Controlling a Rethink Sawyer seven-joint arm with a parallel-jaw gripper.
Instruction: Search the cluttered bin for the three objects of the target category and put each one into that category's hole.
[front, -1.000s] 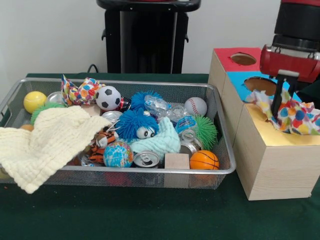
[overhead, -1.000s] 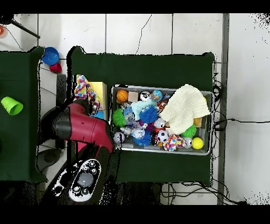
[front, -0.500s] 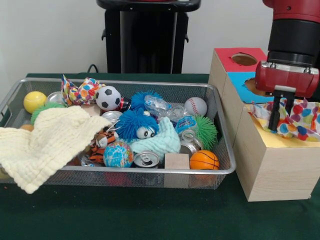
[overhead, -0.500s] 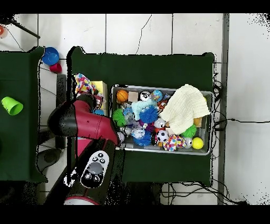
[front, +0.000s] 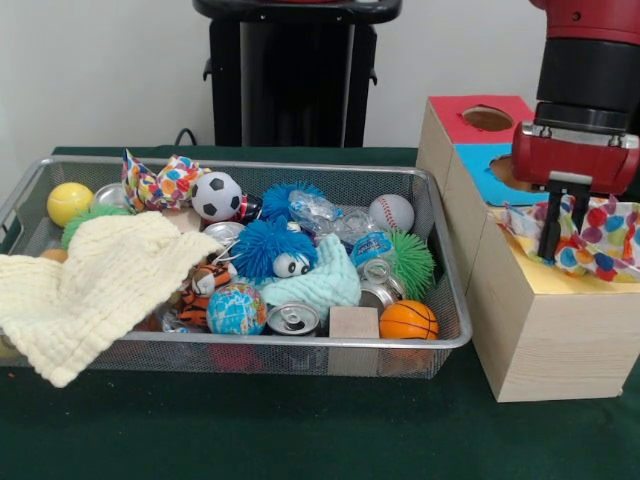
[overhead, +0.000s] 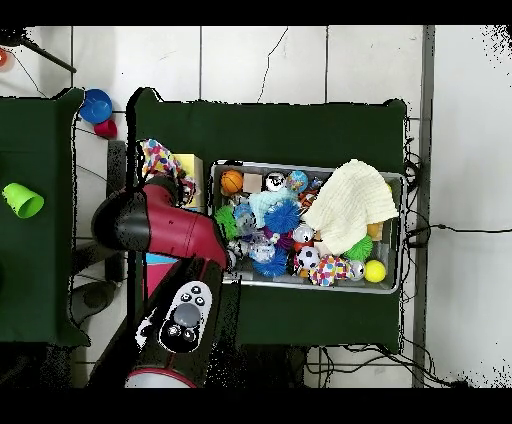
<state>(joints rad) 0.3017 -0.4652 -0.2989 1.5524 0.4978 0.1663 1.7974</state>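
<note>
One gripper (front: 556, 240) hangs tilted over the yellow box top (front: 560, 278), fingers pinched on the polka-dot cloth (front: 598, 238); red and blue holes behind, wire bin (front: 300, 345) well aside

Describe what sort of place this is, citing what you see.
Probably a robotics lab test station: a red robot arm over wooden sorting boxes with coloured tops, a wire bin of mixed toys and cans, and cables across a tiled floor.

No text, brand or number can be read anywhere. The water bottle (front: 372, 247) label is too blurred to make out.
</note>
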